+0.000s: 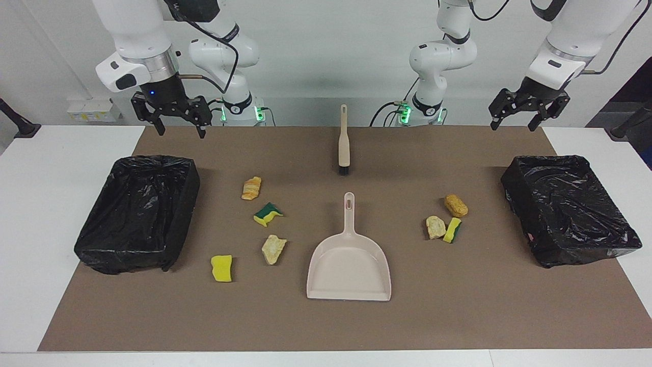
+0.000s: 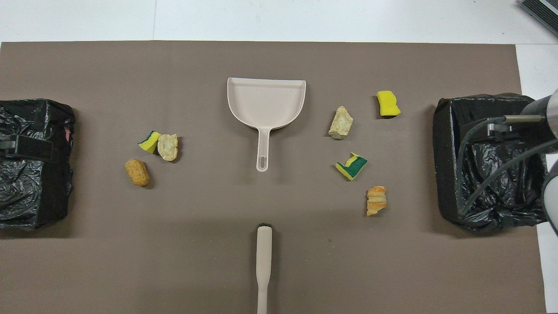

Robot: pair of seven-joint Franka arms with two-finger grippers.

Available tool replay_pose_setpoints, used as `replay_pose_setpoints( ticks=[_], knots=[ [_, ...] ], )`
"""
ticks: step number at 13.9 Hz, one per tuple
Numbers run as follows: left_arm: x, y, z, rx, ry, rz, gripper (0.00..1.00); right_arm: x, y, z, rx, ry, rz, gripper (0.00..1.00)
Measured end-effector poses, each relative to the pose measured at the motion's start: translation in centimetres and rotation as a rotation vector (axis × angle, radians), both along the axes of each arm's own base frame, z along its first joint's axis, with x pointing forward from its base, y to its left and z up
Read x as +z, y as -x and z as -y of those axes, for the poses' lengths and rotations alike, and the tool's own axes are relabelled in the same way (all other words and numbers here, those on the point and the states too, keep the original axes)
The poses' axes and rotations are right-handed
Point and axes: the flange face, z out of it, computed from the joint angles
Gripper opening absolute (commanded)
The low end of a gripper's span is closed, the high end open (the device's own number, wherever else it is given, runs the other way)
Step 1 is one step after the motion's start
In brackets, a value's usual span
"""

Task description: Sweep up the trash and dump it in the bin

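Your left pincer (image 1: pixel 514 120) is wide open and holds nothing. It hangs high over one black bin (image 1: pixel 570 209). Your right pincer (image 1: pixel 175 125) is wide open and holds nothing too, up by the other black bin (image 1: pixel 137 211). The trash lies on the brown mat (image 1: pixel 326 321) beside the dustpan (image 1: pixel 349 265): three scraps (image 1: pixel 448 219) toward your left arm's end, four scraps (image 1: pixel 260 229) toward your right arm's. The brush (image 1: pixel 344 145) lies nearer you than the dustpan.

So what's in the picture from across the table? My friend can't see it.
Seven trash scraps lie around a dustpan on a brown mat, a brush nearer the robots, a black-lined bin at each end. Left gripper and right gripper hang open, empty.
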Motion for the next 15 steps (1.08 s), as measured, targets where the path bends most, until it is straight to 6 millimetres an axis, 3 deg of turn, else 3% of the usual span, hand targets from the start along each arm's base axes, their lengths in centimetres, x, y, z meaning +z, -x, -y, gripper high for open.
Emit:
replay_pose_setpoints(
  ticks=[3, 6, 10, 13, 15],
  knots=[
    [-3.2, 3.0, 3.0, -0.050, -0.001, -0.064, 1.00, -1.2, -0.7, -3.9, 0.010, -0.003, 0.006, 1.00],
    [-6.9, 7.4, 7.8, -0.120, -0.009, -0.127, 1.00, -4.1, -2.8, -10.5, -0.024, -0.012, 0.017, 1.00],
    [-11.3, 15.6, 14.7, -0.187, -0.037, -0.161, 1.00, -10.2, -6.4, -20.5, -0.096, -0.022, 0.028, 1.00],
    [-13.7, 21.7, 18.5, -0.187, -0.004, -0.137, 1.00, -15.9, -8.7, -25.8, -0.123, -0.029, 0.034, 1.00],
    [-15.5, 24.6, 21.6, -0.175, 0.006, -0.096, 1.00, -19.8, -9.8, -28.7, -0.153, -0.025, 0.025, 1.00]
  ],
)
